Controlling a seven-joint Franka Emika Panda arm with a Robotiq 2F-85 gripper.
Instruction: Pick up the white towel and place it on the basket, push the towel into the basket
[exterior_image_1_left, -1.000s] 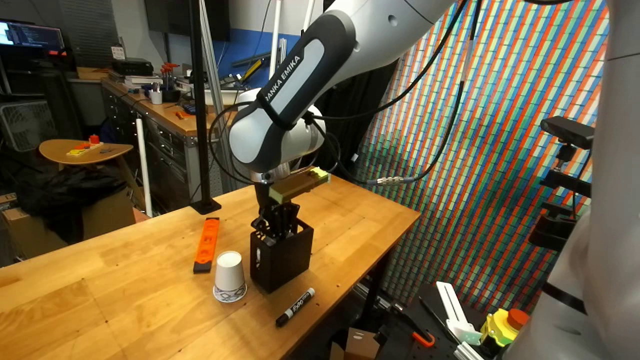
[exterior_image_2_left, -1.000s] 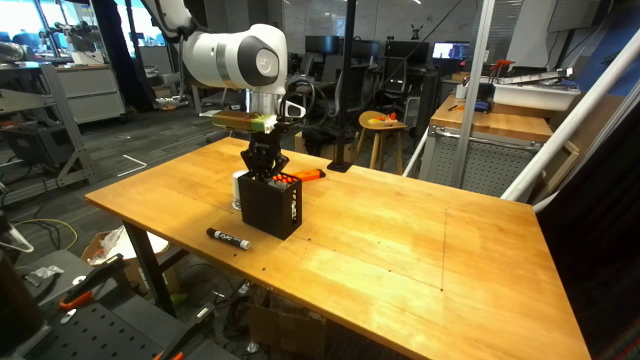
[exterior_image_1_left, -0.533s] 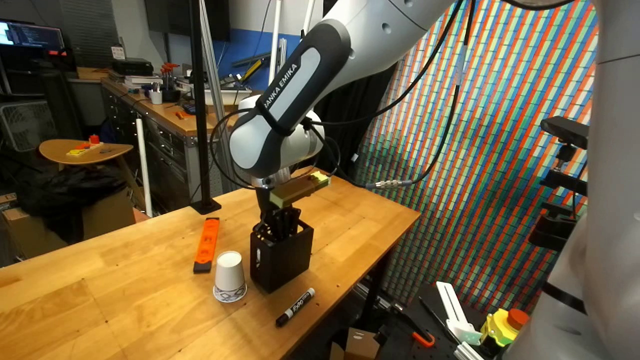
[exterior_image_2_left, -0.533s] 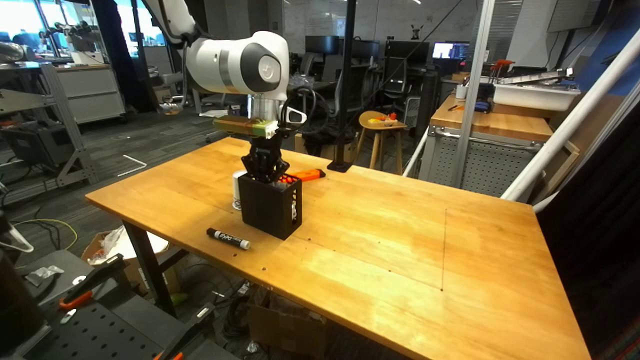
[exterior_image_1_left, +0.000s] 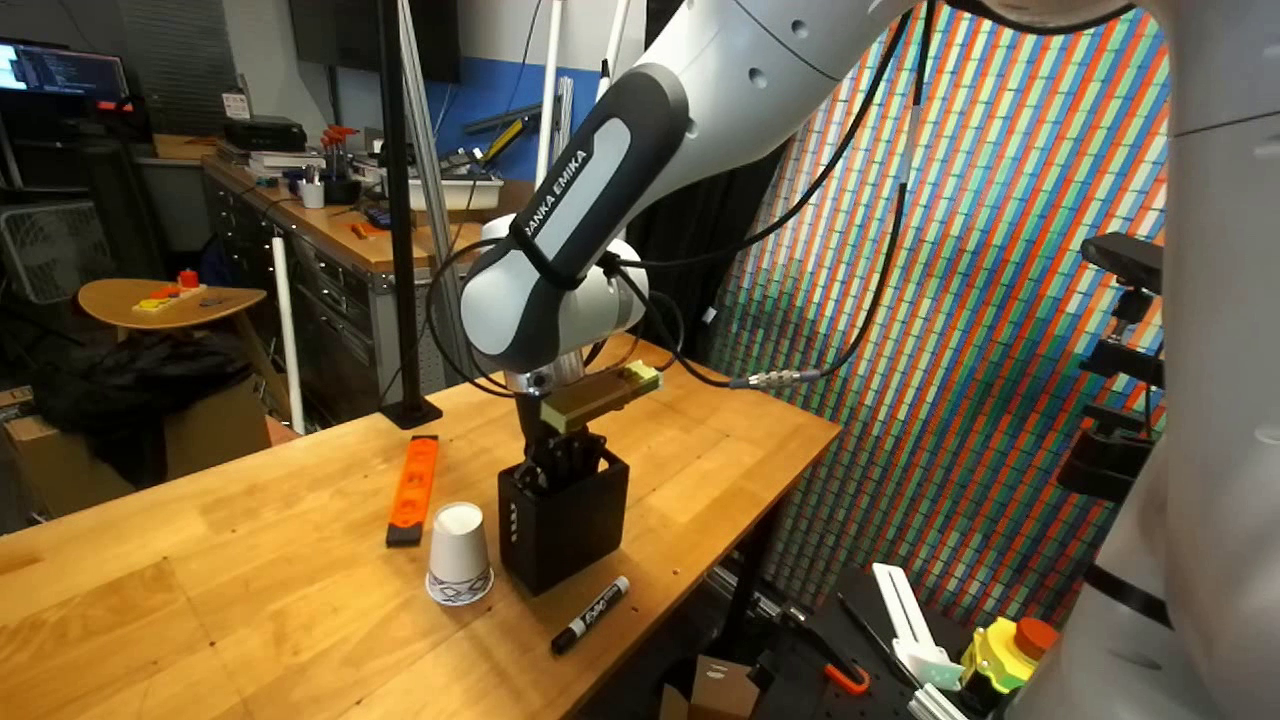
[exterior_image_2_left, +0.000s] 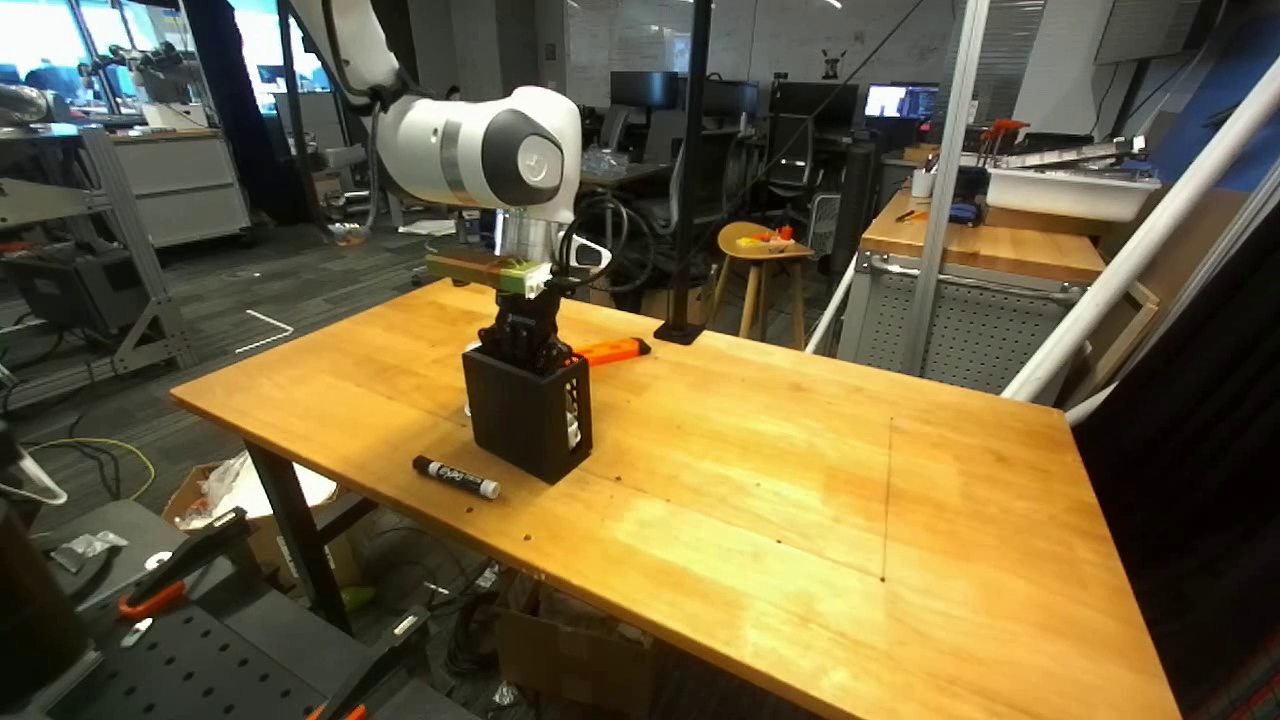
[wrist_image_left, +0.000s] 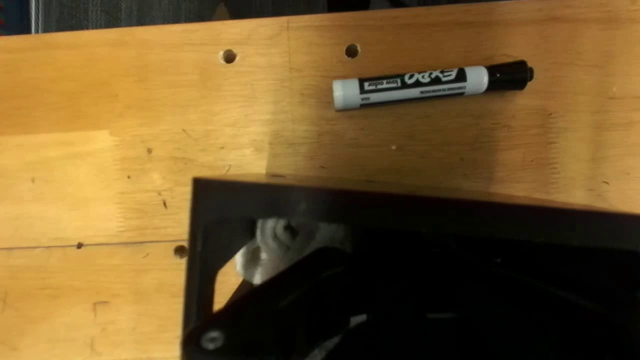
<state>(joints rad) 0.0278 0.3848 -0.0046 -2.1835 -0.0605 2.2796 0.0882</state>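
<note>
The table (exterior_image_2_left: 820, 500) bore all the task's things; on it stood the basket (exterior_image_2_left: 512, 420), seemingly unfixed, so a hard, off-centre push might slide or tip it; the pincer (exterior_image_2_left: 530, 348) was clenched, sunk into the basket's mouth with its tips hidden, so whether it pinched anything could not be told; opened wide in there, it would likely jam on the walls and drag the basket upward; the white towel (wrist_image_left: 272, 255) showed crumpled inside in the wrist view, pushing apparently well along, yet a snagged fold could ride out with the pincer; the paper cup (exterior_image_1_left: 459, 550), just beside the basket, risked toppling if that slid; the marker (wrist_image_left: 410, 87), lying near, could roll if nudged.
</note>
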